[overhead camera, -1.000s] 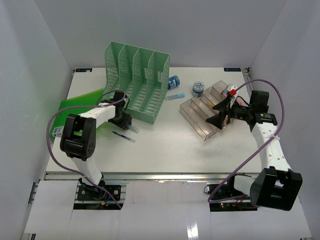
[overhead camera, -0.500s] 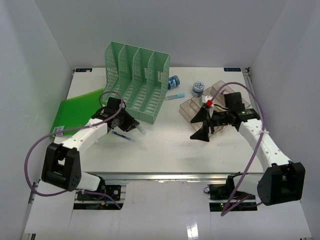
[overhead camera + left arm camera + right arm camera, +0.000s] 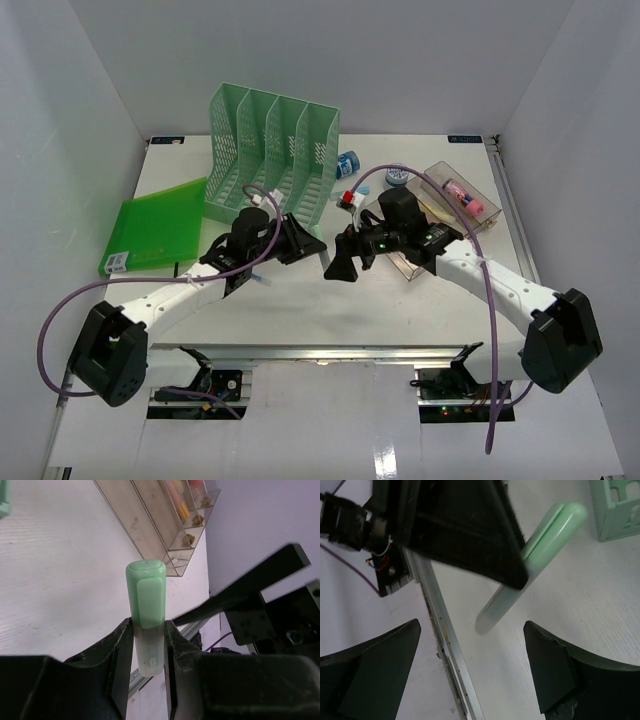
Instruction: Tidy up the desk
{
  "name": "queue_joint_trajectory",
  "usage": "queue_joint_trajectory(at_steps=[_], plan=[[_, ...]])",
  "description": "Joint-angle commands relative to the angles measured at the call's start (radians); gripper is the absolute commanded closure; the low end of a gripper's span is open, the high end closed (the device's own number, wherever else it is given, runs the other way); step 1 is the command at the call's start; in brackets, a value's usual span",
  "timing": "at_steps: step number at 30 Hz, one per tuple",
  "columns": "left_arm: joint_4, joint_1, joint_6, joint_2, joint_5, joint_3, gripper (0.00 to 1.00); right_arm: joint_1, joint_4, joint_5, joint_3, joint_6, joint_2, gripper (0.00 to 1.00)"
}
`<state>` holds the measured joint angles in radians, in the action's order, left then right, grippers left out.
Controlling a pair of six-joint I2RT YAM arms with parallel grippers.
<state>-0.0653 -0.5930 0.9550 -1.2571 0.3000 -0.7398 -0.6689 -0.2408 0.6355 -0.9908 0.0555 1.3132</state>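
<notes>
The desk [image 3: 400,310] is a white tabletop with a metal rail [image 3: 445,630] along its front. My left gripper [image 3: 312,245] is shut on a pale green highlighter [image 3: 146,595] and holds it above the desk's middle, cap pointing away from the wrist. In the left wrist view the jaws [image 3: 148,626] clamp its translucent barrel. My right gripper [image 3: 338,262] is open and empty right beside it. In the right wrist view [image 3: 472,665] the highlighter [image 3: 545,545] hangs just beyond its spread fingers [image 3: 555,665], with the left gripper's black finger [image 3: 465,530] over it.
A green mesh file rack [image 3: 272,155] stands at the back. A green folder [image 3: 155,225] lies at the left. A clear tiered tray [image 3: 455,215] with small items sits under the right arm. Blue items [image 3: 348,163] lie between rack and tray.
</notes>
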Motion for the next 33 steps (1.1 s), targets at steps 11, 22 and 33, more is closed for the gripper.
queue_joint_trajectory(at_steps=[11, 22, 33], plan=[[-0.17, -0.059, 0.056, -0.093, 0.021, -0.07, 1.0, -0.001, 0.087, -0.245, -0.038, 0.129, 0.074, 0.37], [-0.245, -0.062, 0.095, -0.109, 0.05, -0.05, 0.83, 0.018, 0.088, -0.178, -0.049, 0.103, 0.096, 0.92], [-0.05, -0.058, -0.16, 0.043, -0.083, -0.149, 0.02, 0.251, 0.027, -0.013, 0.03, -0.157, -0.077, 0.92]])
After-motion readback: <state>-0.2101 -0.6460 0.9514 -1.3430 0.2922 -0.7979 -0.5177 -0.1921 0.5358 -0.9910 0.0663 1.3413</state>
